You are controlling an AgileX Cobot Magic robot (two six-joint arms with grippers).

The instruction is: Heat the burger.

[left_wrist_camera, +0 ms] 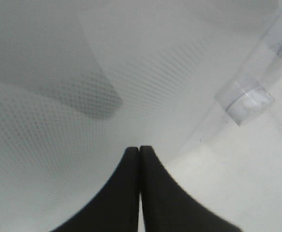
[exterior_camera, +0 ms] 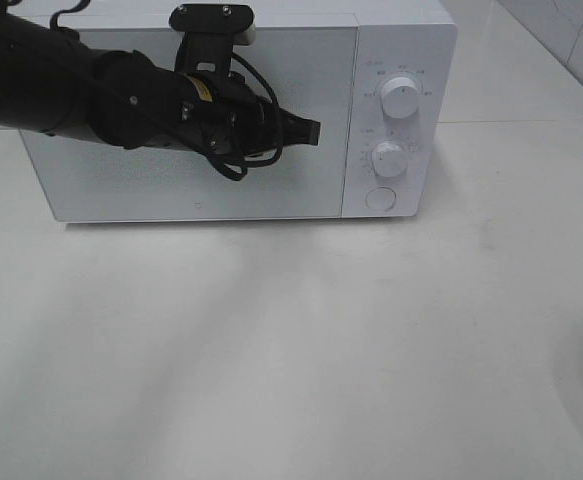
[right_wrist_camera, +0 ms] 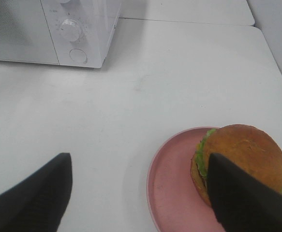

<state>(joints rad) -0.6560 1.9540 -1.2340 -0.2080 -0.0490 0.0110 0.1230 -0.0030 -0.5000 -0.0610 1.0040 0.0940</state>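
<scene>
My left gripper [exterior_camera: 309,131] is pinched fully shut with nothing in it, tip right up against the closed microwave [exterior_camera: 271,60] door near its hinge-free edge. To do this well I figure I go for the round door button [exterior_camera: 380,198] under the two knobs, pressing square on. Nothing's blocking that. My right gripper [right_wrist_camera: 136,193] is spread wide and empty above the burger [right_wrist_camera: 240,162], which sits on its pink plate [right_wrist_camera: 172,188] near the table's [exterior_camera: 291,350] front right corner, well clear of the microwave.
</scene>
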